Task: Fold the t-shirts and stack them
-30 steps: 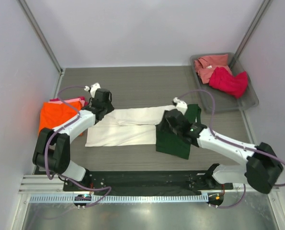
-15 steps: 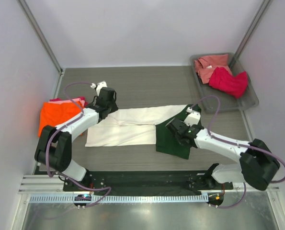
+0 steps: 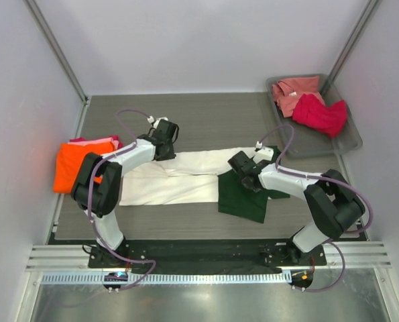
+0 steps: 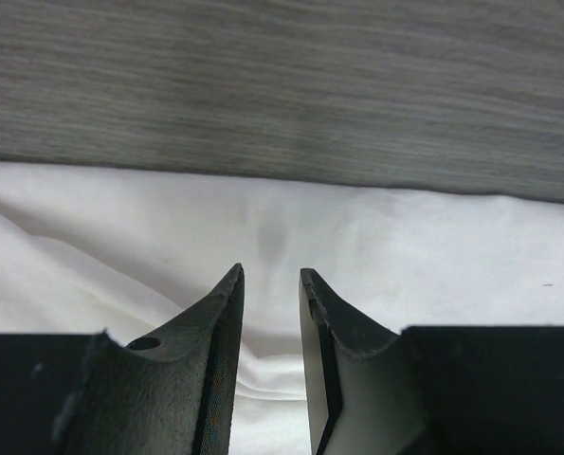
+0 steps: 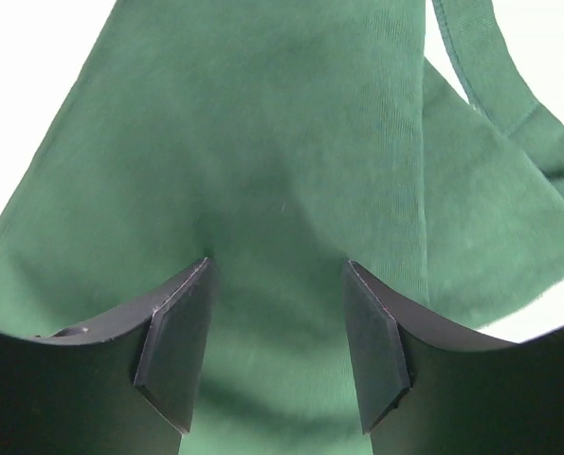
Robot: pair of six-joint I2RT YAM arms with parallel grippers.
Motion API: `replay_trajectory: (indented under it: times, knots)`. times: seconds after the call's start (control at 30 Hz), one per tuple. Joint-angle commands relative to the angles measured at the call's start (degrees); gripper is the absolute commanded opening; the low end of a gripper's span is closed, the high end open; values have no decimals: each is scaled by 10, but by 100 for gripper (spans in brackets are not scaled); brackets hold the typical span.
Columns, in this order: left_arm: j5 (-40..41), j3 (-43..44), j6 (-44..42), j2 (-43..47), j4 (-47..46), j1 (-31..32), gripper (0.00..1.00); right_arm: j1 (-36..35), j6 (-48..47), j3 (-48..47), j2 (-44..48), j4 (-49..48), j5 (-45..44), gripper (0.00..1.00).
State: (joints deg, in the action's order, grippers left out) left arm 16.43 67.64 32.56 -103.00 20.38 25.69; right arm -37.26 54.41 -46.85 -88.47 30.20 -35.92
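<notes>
Top external view: gray wood-grain table [image 3: 206, 114], with the cream t-shirt [image 3: 176, 178] spread flat mid-table, soft and lightly rumpled. Right rear, a gray tray [image 3: 313, 141] holding a salmon tee [image 3: 293, 90] and a crimson tee [image 3: 320, 114]. At the left edge, a folded orange tee [image 3: 75, 164]. Dark green sleeve [image 3: 243, 198], matte knit, splayed right. Left gripper [image 4: 270, 275] narrowly apart over the cream far edge, empty; right gripper [image 5: 275, 265] wide apart above the sleeve. Best to pinch only the sleeve layer, lift low, and lay it inward without wrinkles.
</notes>
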Motion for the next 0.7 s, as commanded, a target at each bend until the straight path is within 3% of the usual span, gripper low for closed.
replay_trajectory:
  times: [0.0, 0.1, 0.27, 0.37, 0.53, 0.6, 0.67]
  knots:
    - [8, 18, -4, -4, 33, 0, 31, 30, -39, -17, -26, -51, 33, 61]
    - [17, 26, 2, -20, 44, -3, 32, 55, -66, -43, -71, -62, 50, 61]
    - [0, 31, 10, -42, 57, -20, 32, 105, -113, -190, -197, -61, 102, 61]
    - [-33, 33, 26, -61, 66, -23, 31, 110, -151, -341, -302, -32, 108, 62]
    - [-73, 9, 45, -59, 53, -23, 32, 111, -209, -732, -481, 71, 168, 68]
    - [-89, 0, 51, -59, 52, -23, 32, 112, -230, -842, -540, 108, 186, 69]
    - [-112, -21, 58, -52, 48, -20, 31, 115, -240, -865, -552, 110, 216, 73]
